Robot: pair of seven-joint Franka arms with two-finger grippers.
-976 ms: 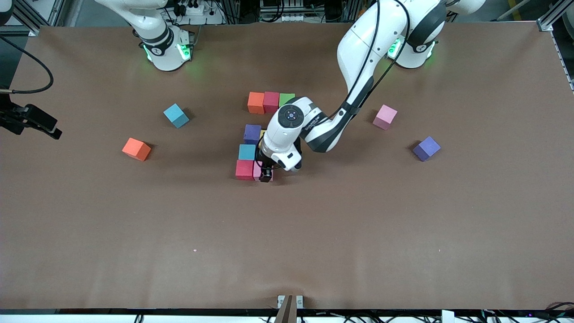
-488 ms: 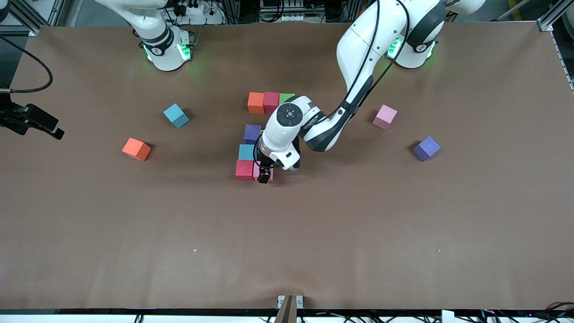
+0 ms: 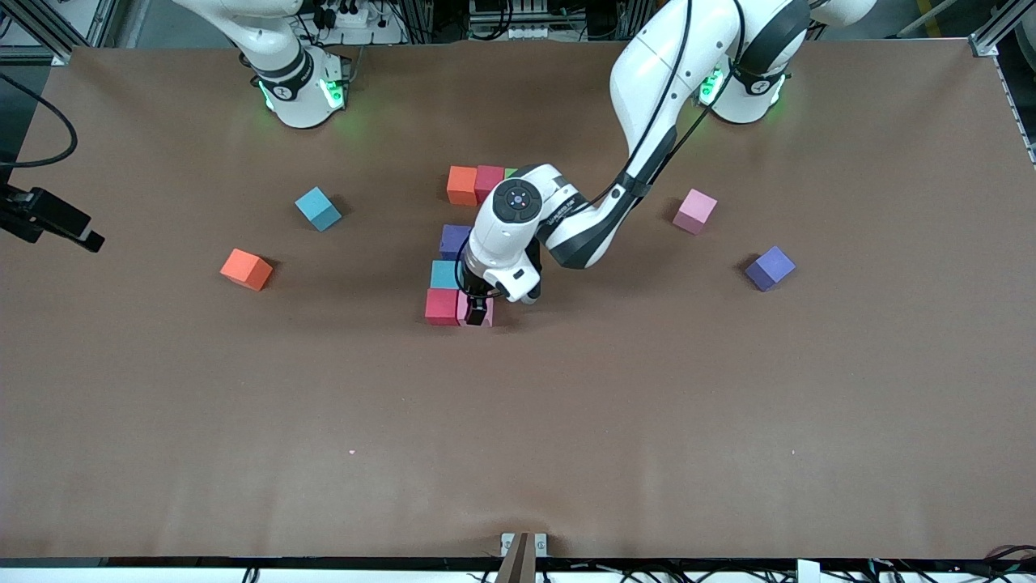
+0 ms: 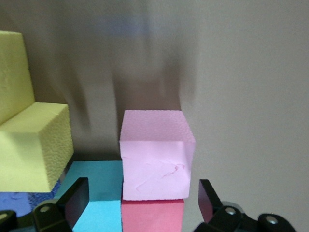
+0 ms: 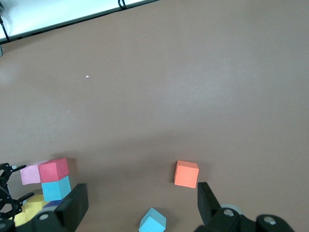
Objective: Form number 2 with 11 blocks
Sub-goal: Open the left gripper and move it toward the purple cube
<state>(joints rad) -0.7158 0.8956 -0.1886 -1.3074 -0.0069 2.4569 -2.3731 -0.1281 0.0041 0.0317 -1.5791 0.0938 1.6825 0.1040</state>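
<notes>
Brown paper covers the desk, and mid-desk we see the number 2 partly built: an orange, red and green row farthest from the front camera, then purple, light blue, and a red block with a pink block beside it nearest the camera. Yellow blocks show only in the wrist views. The left gripper sits over the pink block, fingers spread apart and clear of it, so we judge it placed. Perhaps nine blocks are in; the arm hides some. Four loose blocks lie scattered. The right gripper waits spread above its end of the desk.
</notes>
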